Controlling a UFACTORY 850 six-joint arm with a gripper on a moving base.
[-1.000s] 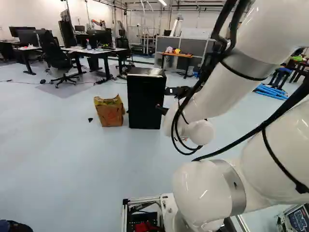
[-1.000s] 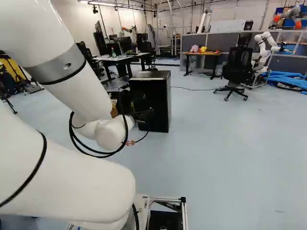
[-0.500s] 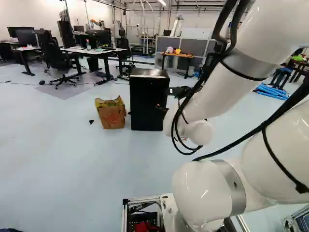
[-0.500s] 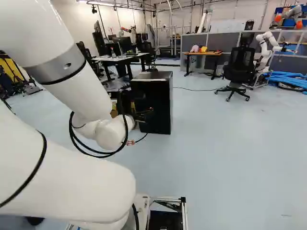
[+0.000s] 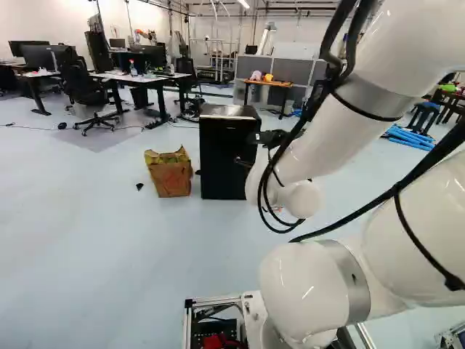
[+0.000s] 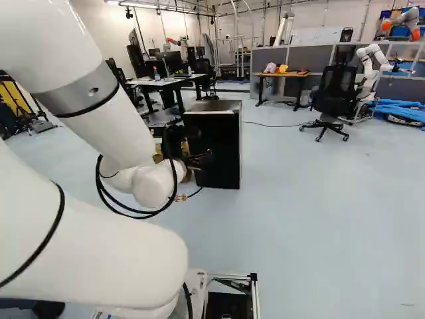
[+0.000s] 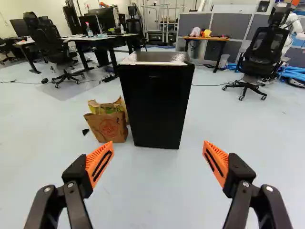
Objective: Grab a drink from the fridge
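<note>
The gripper (image 5: 247,161) hangs at the end of the arm, in front of the black fridge's right part in the left base view. In the wrist view the gripper (image 7: 157,160) stands wide open with nothing between its orange-padded fingers. Straight ahead of it is the black fridge (image 7: 156,102), a small upright box with a silvery top; its front shows no gap at the door. Floor shows between the fingers and the fridge, so they are apart. No drink can be seen; the inside of the fridge is hidden.
A brown paper bag (image 7: 108,125) stands close beside the fridge, with a small black piece (image 7: 85,131) on the floor by it. Farther back are desks (image 5: 138,76), an office chair (image 6: 330,100), grey partitions (image 6: 292,63), a small table (image 6: 282,74) and another robot (image 6: 369,66).
The base has moved: the fridge and bag look slightly nearer and shifted rightward in the base views. The arm holds the same pose over its joint, and its gripper has stayed open.
</note>
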